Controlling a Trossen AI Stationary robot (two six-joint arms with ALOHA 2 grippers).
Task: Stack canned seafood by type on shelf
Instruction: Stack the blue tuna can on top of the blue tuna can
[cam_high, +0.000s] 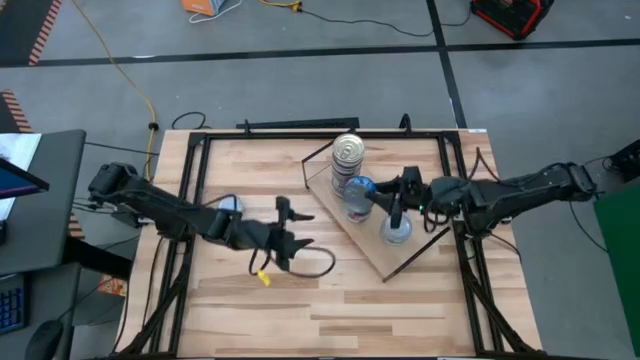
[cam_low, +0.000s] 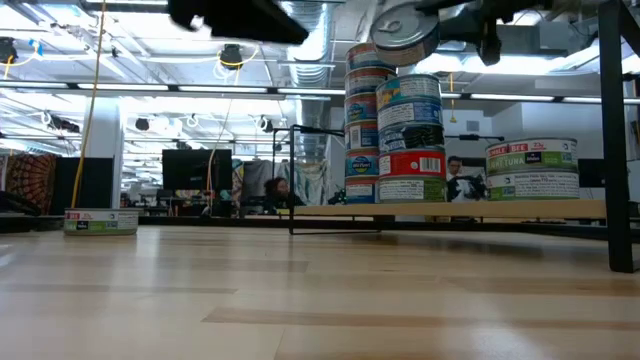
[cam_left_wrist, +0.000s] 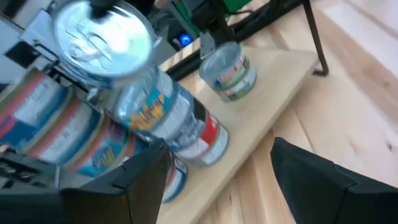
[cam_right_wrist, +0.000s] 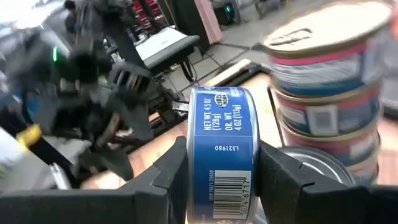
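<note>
Above shelf (cam_high: 375, 255): right pincer (cam_right_wrist: 222, 163) (tin-clamped (cam_right_wrist: 222, 149))

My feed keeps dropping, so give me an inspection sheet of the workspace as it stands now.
Surface: light plank tabletop.
Job's things: small light-wood shelf holds stacked round seafood tins, plus a low pair; one lone tin sits off the shelf.
Clutter: nothing seen.
Grippers: right gripper is shut on a blue-labelled tin above the shelf; left gripper is open, empty, mid-table.
Cables: yellow cable on the floor; black loop by the left gripper.
Surroundings: open workshop, a person far behind.
</note>
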